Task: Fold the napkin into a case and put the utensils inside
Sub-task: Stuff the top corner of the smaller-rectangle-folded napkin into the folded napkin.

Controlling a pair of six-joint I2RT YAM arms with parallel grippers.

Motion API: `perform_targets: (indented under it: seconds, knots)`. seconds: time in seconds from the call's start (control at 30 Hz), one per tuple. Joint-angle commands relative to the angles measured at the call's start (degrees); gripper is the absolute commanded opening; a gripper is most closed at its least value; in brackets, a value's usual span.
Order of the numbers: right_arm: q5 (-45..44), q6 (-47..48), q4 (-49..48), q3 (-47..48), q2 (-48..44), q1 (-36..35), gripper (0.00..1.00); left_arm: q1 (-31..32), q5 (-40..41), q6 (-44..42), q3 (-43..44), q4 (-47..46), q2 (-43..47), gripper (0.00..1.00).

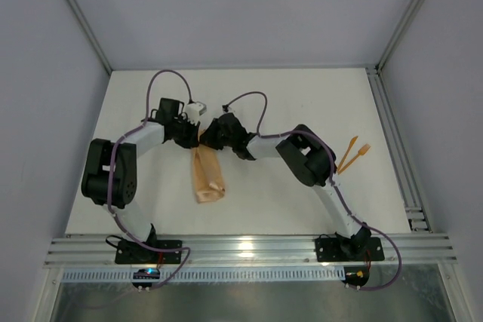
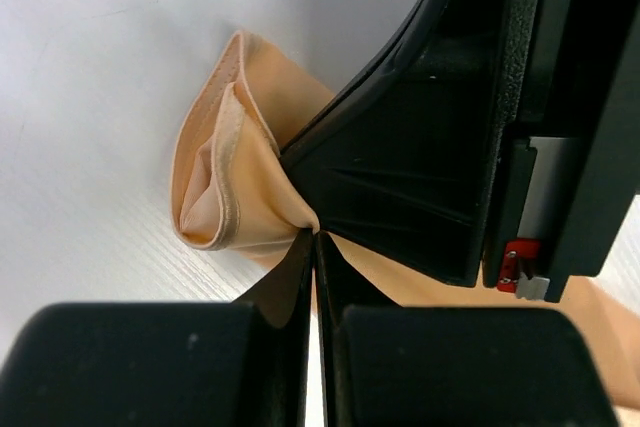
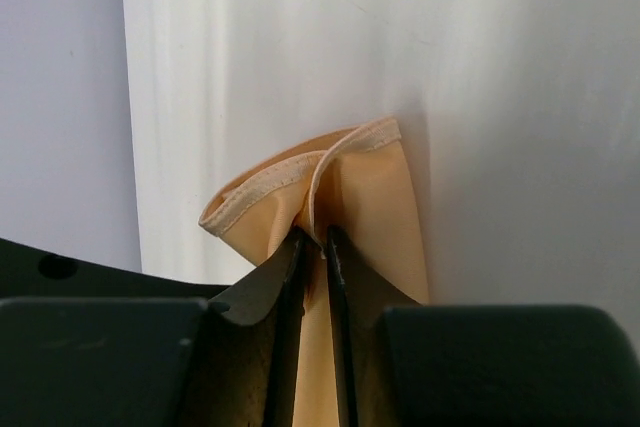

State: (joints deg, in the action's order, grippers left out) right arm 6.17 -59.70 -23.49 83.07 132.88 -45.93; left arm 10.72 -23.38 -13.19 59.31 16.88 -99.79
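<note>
Two grips hold the napkin [image 1: 206, 179]: left pincer [image 2: 315, 237] and right pincer [image 3: 317, 237] both pinch its edge.

Cameras: one overhead, two wrist-mounted.
Top looks steeply down on whole bench [image 1: 302, 96] from above its near edge; left hand [image 2: 315, 236] and right hand [image 3: 317, 234] views sit close, sharing one end of the napkin [image 1: 205, 179].

I see white flat table [image 1: 287, 103]. Folded peach-orange cloth napkin [image 1: 206, 179] lies left of centre, near end flat on surface. Two thin bright-orange plastic utensils [image 1: 351, 154] lie toward right edge, well apart from cloth.
</note>
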Motion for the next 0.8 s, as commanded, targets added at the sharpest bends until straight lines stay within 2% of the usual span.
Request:
perform_targets:
  seconds: [0.0, 0.2, 0.4, 0.67, 0.77]
  knots:
    - [0.51, -0.68, 1.69, 3.32, 2.47, -1.35, 0.18, 0.00, -3.26, 1.33, 0.28, 0.16, 0.83, 0.00]
    - [-2.04, 6.25, 4.76, 1.41, -2.08, -1.79, 0.18, -0.09, 2.72, 1.24, 2.65, 3.41, -3.56, 0.00]
    - [-0.64, 16.62, 9.94, -1.15, -8.50, -1.97, 0.26, -0.17, 5.00, 1.94, 3.80, 5.70, -7.08, 0.00]
    - [-0.37, 24.62, 13.37, -7.73, -18.08, -2.23, 0.35, -0.17, 5.09, 2.29, 3.45, 5.97, -7.70, 0.00]
    - [-0.81, 31.12, 18.63, -9.15, -22.92, -3.11, 0.40, -0.17, 5.18, 2.12, 2.92, 5.79, -7.44, 0.00]
